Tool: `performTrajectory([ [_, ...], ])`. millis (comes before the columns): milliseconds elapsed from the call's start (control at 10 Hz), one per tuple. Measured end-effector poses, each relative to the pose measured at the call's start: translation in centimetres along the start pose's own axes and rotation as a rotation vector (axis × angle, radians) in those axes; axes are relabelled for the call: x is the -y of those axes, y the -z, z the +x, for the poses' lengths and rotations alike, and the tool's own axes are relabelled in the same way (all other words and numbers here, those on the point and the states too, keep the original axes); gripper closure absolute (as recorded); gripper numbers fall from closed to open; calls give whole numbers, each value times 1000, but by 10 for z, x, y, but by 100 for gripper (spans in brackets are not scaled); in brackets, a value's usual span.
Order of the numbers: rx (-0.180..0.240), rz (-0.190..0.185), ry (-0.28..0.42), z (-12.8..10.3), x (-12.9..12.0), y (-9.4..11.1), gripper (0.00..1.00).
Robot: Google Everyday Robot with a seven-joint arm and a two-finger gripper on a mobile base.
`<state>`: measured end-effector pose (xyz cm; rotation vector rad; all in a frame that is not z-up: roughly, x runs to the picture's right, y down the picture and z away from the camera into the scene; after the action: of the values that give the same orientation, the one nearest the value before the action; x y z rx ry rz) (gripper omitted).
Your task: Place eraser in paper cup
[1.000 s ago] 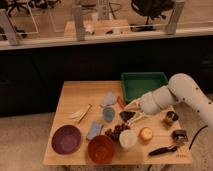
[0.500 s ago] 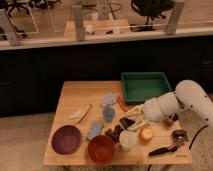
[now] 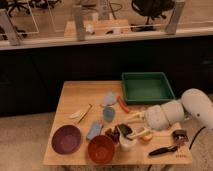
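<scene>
Carrying step in hand: gripper, jaws clenched on the eraser, poised just above the paper cup; next, lowering slightly and releasing inside the rim.

place: office-like lab | evidence: I see rolling office chairs behind a glass partition, and my wooden desk on bare floor | gripper: over the desk's front

Single view: the surface is seen from above and in front, at middling distance, looking down and toward a glass partition behind. The pincer, closed, is framed low, right of centre.
</scene>
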<state>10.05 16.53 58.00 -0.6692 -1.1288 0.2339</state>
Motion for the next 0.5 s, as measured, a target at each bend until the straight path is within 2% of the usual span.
performTrajectory([
  [200, 38, -17, -6, 8, -2, -10, 82],
  [500, 66, -24, -16, 20, -2, -15, 82],
])
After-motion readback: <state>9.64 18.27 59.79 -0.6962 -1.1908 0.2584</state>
